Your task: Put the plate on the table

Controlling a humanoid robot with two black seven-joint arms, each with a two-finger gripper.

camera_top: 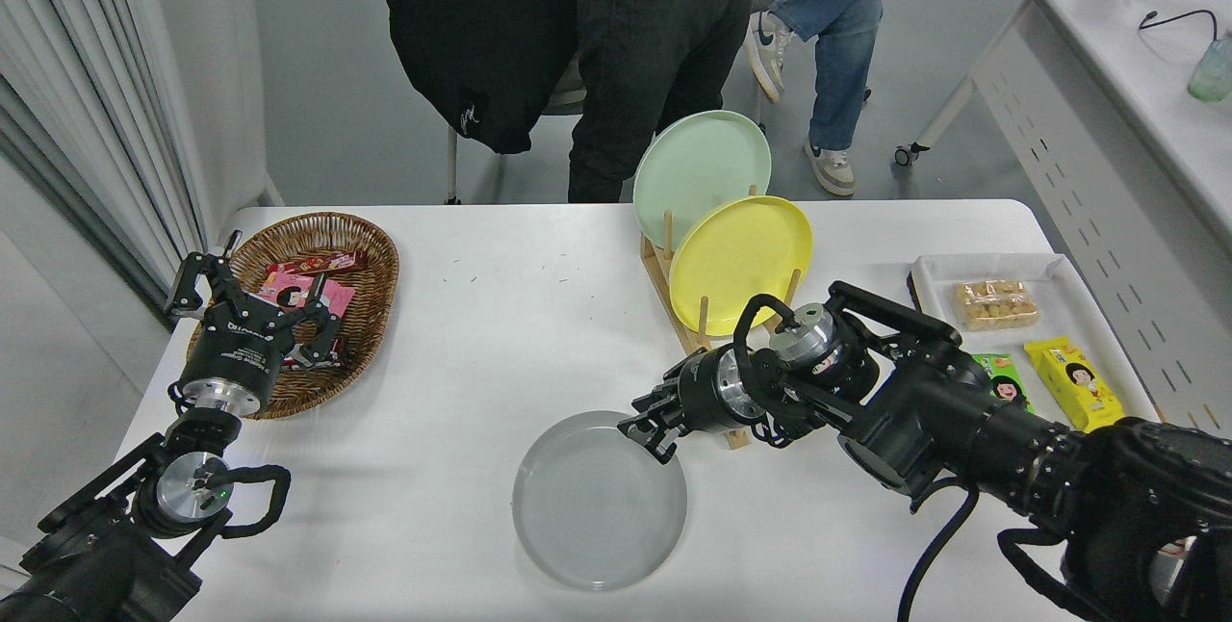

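Nearest the camera, one light grey plate (599, 502) lies flat on the white table (462, 352), close to its front edge and a little right of centre. The right gripper (647, 433) reaches in from the lower right and sits at the plate's upper right rim; its fingers (639, 423) are bunched close over the rim (whether they actually pinch it cannot be told from this angle). The left gripper (252, 306) is parked at the lower left, its fingers (197, 273) spread wide over the edge of a wicker basket (371, 261), holding nothing.

Further back, that single basket carries a few red and pink snack packets (303, 287). To the right, two bright wrapped snacks, one green (1001, 379) and one yellow (1073, 381), lie in one white tray (982, 268) with a packet of biscuits (995, 303).

Behind the right arm, one wooden rack (674, 309) holds two plates on edge: a yellow plate (739, 251) in front, a mint green plate (701, 165) behind.

Beyond the table's far edge are two people (664, 54), seen only from the waist down.
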